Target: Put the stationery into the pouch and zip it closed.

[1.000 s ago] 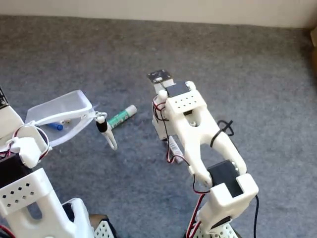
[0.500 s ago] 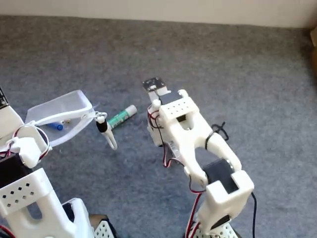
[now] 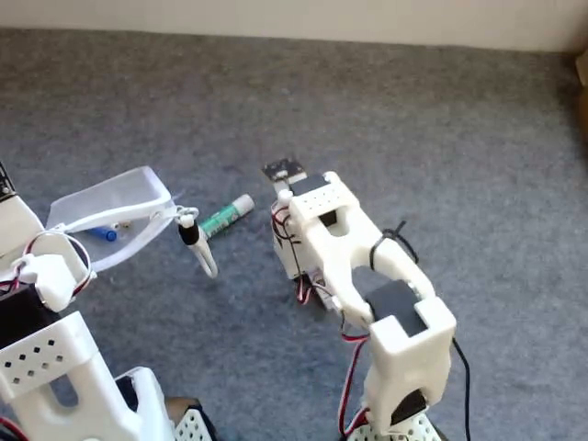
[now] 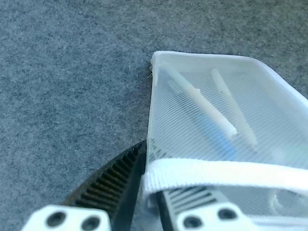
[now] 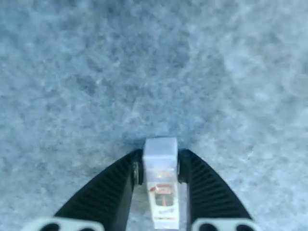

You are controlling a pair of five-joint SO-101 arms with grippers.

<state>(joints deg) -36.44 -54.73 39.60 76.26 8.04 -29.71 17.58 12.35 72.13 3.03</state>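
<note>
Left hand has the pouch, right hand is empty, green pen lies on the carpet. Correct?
Yes. The right hand is empty: the right wrist view shows it still open around a small white block. The rest stands: the left hand has the pouch, and the green pen lies on the carpet.

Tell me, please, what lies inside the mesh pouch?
Through the pouch mesh two white pens show, one with a blue part. The white strap and the left claw cover its gripped end; anything there is hidden.
</note>
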